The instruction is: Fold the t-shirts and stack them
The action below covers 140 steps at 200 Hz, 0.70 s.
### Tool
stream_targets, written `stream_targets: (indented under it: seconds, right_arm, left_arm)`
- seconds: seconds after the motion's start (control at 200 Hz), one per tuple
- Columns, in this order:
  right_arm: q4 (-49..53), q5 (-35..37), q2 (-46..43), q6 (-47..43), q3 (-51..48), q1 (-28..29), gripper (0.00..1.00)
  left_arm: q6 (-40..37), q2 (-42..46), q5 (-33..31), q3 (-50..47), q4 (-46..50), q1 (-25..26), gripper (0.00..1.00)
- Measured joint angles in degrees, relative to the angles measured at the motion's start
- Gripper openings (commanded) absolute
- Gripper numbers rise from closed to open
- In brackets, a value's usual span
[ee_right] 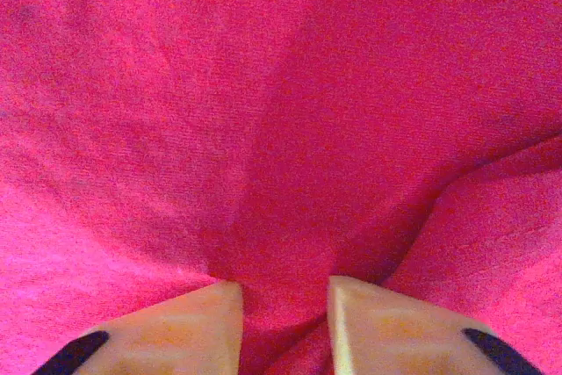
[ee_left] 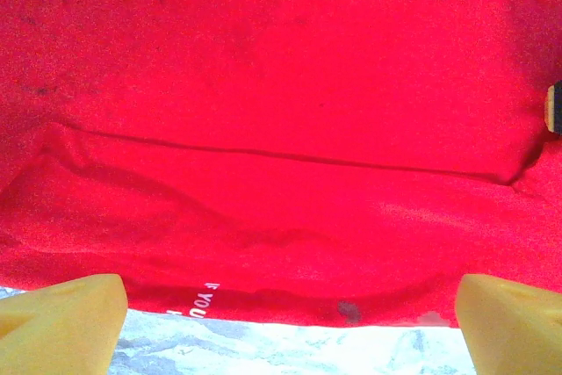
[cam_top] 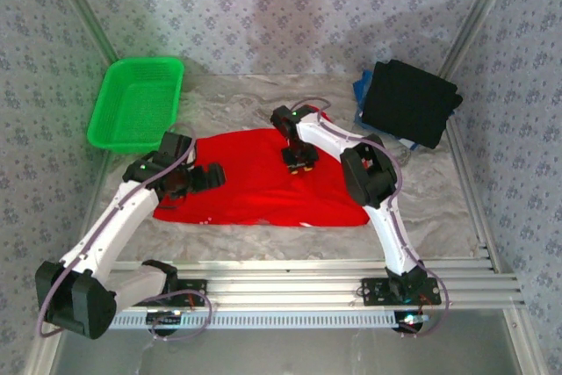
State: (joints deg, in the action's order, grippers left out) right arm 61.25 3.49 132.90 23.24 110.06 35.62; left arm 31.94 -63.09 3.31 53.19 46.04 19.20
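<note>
A green plastic mesh basket is sitting at the far left of the worktop, clear of the work. The left gripper is hovering wide open at the left edge of the bright red cloth t-shirt, which is lying spread across the middle, seemingly not fully folded. The right gripper is closing on a ridge of that red cloth near its middle, while a folded black t-shirt over a blue one is waiting far right as the stack to join.
</note>
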Motion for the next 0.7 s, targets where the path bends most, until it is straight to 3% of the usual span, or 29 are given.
stream_targets:
  seconds: [0.25, 0.56, 0.7]
  right_arm:
    - [-3.74, 1.36, -2.08, 1.11, -2.99, 0.52, 0.00]
    - [-7.80, 3.21, -8.02, 1.36, -7.72, 1.07, 0.06]
    - [-9.05, 3.32, -10.36, 1.55, -9.64, 1.14, 0.17]
  left_arm:
    - [0.02, 0.98, -0.07, -1.11, 0.00, 0.00, 0.96]
    - [0.04, 1.60, -0.15, -3.26, -0.59, 0.00, 0.96]
    - [0.31, 1.60, -0.13, -4.96, -1.29, 0.00, 0.96]
